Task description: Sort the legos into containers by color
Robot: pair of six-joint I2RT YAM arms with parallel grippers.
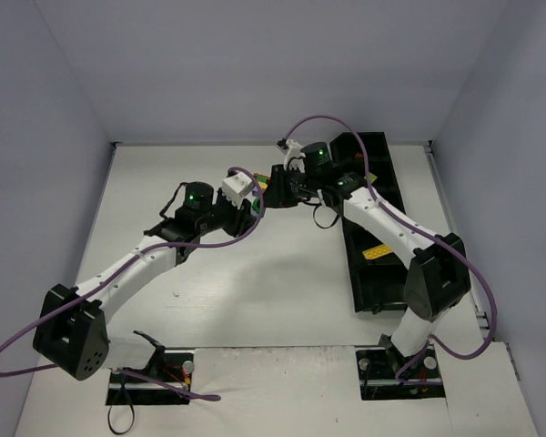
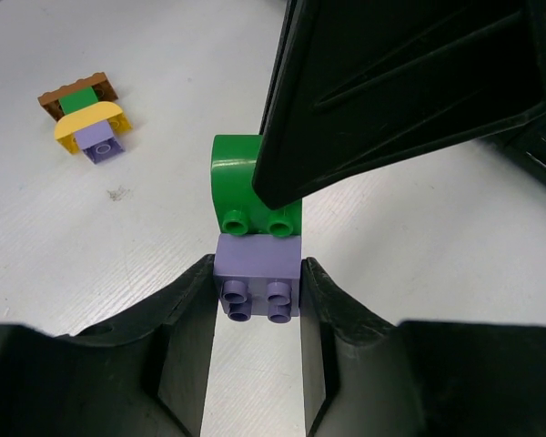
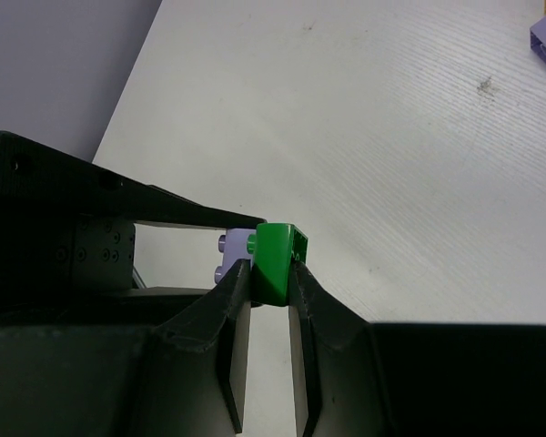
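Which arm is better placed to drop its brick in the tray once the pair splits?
Right, probably. The right gripper clamps the green brick, and its arm already crosses the black tray. The left gripper, on the lilac brick, sits farther from it.

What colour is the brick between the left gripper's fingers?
Lilac: a small studded plastic brick, clearest in the left wrist view.

Counter: white, faintly wood-grained.
Walls: pale lilac-grey, closing in the counter at 9, 12 and 3 o'clock.
Speck: small, dark, on the counter.
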